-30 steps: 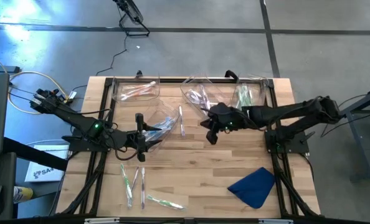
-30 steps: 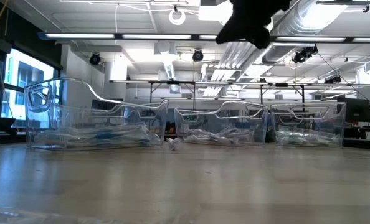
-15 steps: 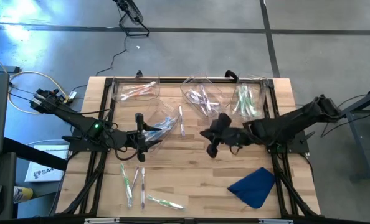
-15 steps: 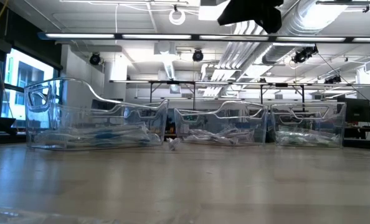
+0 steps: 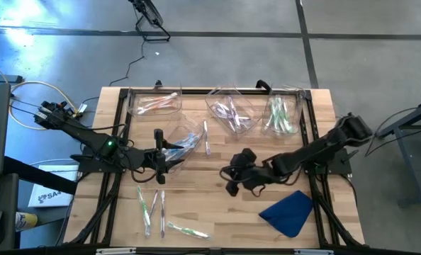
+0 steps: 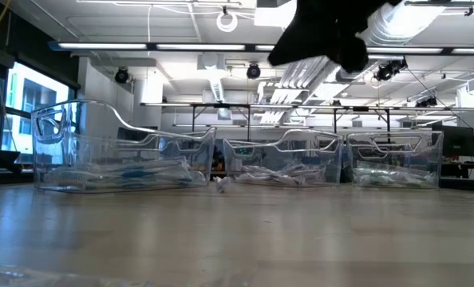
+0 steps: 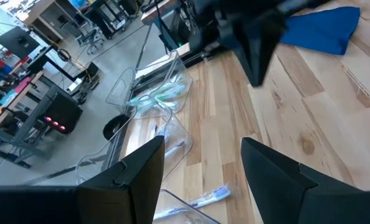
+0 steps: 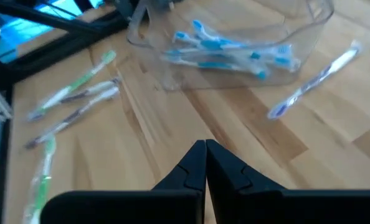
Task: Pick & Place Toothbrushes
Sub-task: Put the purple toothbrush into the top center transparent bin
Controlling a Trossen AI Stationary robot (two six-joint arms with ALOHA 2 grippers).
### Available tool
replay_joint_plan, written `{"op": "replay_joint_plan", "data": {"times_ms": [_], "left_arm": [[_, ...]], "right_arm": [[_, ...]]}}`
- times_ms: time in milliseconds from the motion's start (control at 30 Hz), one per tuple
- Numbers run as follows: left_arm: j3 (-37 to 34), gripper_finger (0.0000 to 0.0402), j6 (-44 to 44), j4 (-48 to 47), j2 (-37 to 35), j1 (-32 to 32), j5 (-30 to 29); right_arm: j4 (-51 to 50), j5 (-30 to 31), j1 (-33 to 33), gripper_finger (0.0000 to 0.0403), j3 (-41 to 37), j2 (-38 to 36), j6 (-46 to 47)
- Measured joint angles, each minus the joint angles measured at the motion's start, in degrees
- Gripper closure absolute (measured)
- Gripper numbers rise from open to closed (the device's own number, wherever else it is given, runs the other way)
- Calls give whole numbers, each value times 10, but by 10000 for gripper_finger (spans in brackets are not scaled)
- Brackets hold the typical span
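- The right gripper point(image 5: 232, 185) is seen in the high view over bare wood at mid-table, its fingers pressed together and nothing pinched; in its wrist view the two fingers point(image 8: 205, 163) meet in a point.
- The left gripper point(image 5: 159, 175) is parked just beside the bin of blue toothbrushes point(image 5: 186, 143), jaws half open, nothing between them.
- Loose toothbrushes point(image 5: 152, 205) are scattered at the near left of the table point(image 5: 217, 212); one more loose brush point(image 5: 207, 138) lies just right of the blue-brush bin.
- Sorted brushes are held in three far bins: pink ones point(image 5: 156, 103) far left, purple ones point(image 5: 232, 113) in the middle, green ones point(image 5: 280, 115) far right.
- The step in hand is judged to be a reach by the right arm toward a loose brush; the fingers should be opened before descent and lined up across the slim handle, not along it.
- A grasp near the handle's middle is advised, so the brush is not tipped when lifted.
- Open wood is left between the right gripper and the near-left cluster; the left gripper and its bin stand beside that path and should be cleared.
- The blue cloth point(image 5: 288, 211) lies near right, well apart from the brushes.
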Motion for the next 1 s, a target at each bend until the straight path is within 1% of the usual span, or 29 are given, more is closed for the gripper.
{"op": "replay_joint_plan", "data": {"times_ms": [233, 400, 533, 633, 733, 867, 1000], "left_arm": [[0, 195, 0, 0, 0, 0, 0], [0, 195, 0, 0, 0, 0, 0], [0, 195, 0, 1, 0, 0, 0], [0, 195, 0, 1, 0, 0, -1], [0, 195, 0, 1, 0, 0, -1], [0, 195, 0, 1, 0, 0, -2], [0, 195, 3, 0, 0, 0, -2]], "right_arm": [[92, -2, -19, 401, 0, 87, 2], [141, -2, -46, 401, 0, 130, 10], [166, 0, -70, 401, 0, 158, 36], [178, -1, -87, 401, 0, 180, 90], [189, -2, -100, 401, 0, 191, 116], [178, -18, -108, 401, 12, 192, 122], [99, -15, -108, 401, 69, 194, 102]]}}
